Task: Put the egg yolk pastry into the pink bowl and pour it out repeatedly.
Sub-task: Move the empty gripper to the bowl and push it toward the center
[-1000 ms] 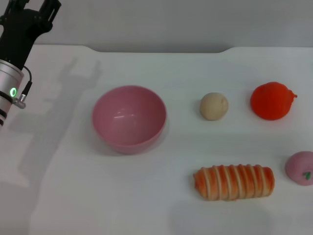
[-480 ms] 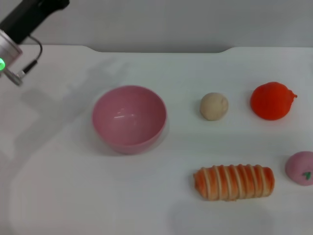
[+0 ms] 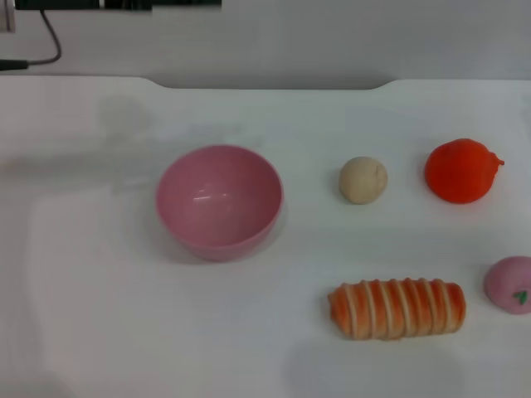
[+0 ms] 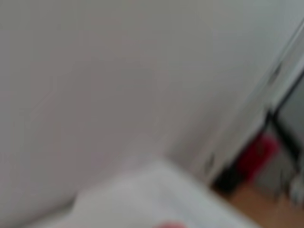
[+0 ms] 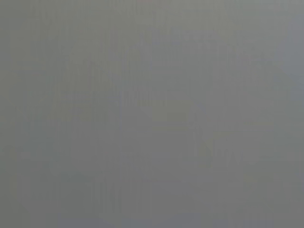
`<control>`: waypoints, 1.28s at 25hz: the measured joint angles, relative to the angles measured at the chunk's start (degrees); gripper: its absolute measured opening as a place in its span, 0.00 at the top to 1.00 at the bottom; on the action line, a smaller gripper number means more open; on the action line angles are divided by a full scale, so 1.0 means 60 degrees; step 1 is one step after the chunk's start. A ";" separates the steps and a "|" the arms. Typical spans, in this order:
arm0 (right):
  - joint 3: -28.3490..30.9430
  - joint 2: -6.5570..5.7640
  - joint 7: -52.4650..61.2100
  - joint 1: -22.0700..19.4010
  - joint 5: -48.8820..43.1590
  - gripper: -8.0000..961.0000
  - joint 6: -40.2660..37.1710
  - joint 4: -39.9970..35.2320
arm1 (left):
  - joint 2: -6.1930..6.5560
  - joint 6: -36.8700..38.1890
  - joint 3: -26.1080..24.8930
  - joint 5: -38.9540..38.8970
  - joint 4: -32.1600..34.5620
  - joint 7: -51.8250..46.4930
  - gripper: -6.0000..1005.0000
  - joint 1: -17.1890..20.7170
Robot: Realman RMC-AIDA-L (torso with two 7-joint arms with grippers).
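The pink bowl [image 3: 219, 201] stands upright and empty, left of the table's middle in the head view. The egg yolk pastry [image 3: 362, 180], a small beige ball, lies on the table to the bowl's right, a short gap away. Only a dark sliver of my left arm [image 3: 116, 4] and its cable [image 3: 46, 50] show along the top left edge, far behind the bowl; its gripper cannot be made out. The left wrist view is a blur of wall and a white table corner [image 4: 142, 199]. My right arm is out of the head view, and its wrist view shows only plain grey.
A red-orange round fruit [image 3: 461, 171] sits right of the pastry. A striped orange-and-cream bread roll [image 3: 397, 308] lies near the front. A pink bun with a green mark [image 3: 510, 284] is at the right edge. The white table [image 3: 99, 315] ends at the back near the wall.
My left arm has swung up and away from the table's left side, leaving only a strip of it at the top edge. Bowl, pastry and the other foods have not moved.
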 joint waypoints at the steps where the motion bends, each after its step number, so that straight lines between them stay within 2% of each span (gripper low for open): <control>1: -0.0011 -0.0016 0.0000 -0.0001 0.0000 0.34 -0.0001 0.0008 | 0.0000 0.0257 -0.0099 0.0606 0.0107 -0.0352 0.47 -0.0133; 2: -0.0013 -0.0038 0.0001 -0.0003 0.0000 0.34 -0.0002 0.0022 | -0.0021 0.0742 -0.0300 0.1717 0.0321 -0.0943 0.46 -0.0439; 4: -0.0021 -0.0068 0.0002 -0.0001 -0.0001 0.34 -0.0004 0.0058 | -0.0124 0.1328 -0.0474 0.3077 0.0637 -0.1694 0.45 -0.0840; 8: -0.0054 -0.0083 0.0005 0.0021 -0.0002 0.34 -0.0004 0.0089 | -0.0523 0.1800 -0.0454 0.5443 0.1272 -0.2831 0.44 -0.1383; 11: -0.0082 -0.0084 0.0005 0.0051 -0.0005 0.34 0.0003 0.0093 | -0.0981 0.2015 -0.0396 0.6602 0.1276 -0.3072 0.44 -0.1674; 12: -0.0091 -0.0085 0.0006 0.0060 -0.0005 0.34 0.0019 0.0104 | -0.1242 0.1980 -0.0393 0.7194 0.1423 -0.3208 0.44 -0.1736; 14: -0.0110 -0.0084 0.0006 0.0074 -0.0005 0.34 0.0042 0.0113 | -0.1479 0.1876 -0.0392 0.7836 0.1600 -0.3356 0.44 -0.1758; 16: -0.0124 -0.0084 0.0006 0.0081 -0.0005 0.34 0.0052 0.0125 | -0.1835 0.1707 -0.0357 0.8556 0.1677 -0.3497 0.44 -0.1778; 19: -0.0125 -0.0076 0.0006 0.0085 -0.0005 0.33 0.0062 0.0170 | -0.2318 0.1409 0.0125 0.9466 0.1763 -0.3723 0.43 -0.1788; 20: -0.0123 -0.0076 0.0006 0.0094 -0.0004 0.33 0.0063 0.0195 | -0.2392 0.1205 0.0510 0.9810 0.1879 -0.3963 0.43 -0.1766; 23: -0.0124 -0.0071 0.0006 0.0125 -0.0004 0.33 0.0069 0.0261 | -0.2388 0.0761 0.1024 1.0091 0.2055 -0.4379 0.34 -0.1704; 25: -0.0124 -0.0063 0.0004 0.0145 -0.0005 0.34 0.0078 0.0294 | -0.2384 0.0521 0.1034 1.0113 0.2061 -0.4429 0.27 -0.1686; 32: -0.0080 -0.0029 0.0003 0.0156 -0.0004 0.34 0.0087 0.0353 | -0.2377 -0.0194 0.0987 1.0173 0.1841 -0.4443 0.21 -0.1660</control>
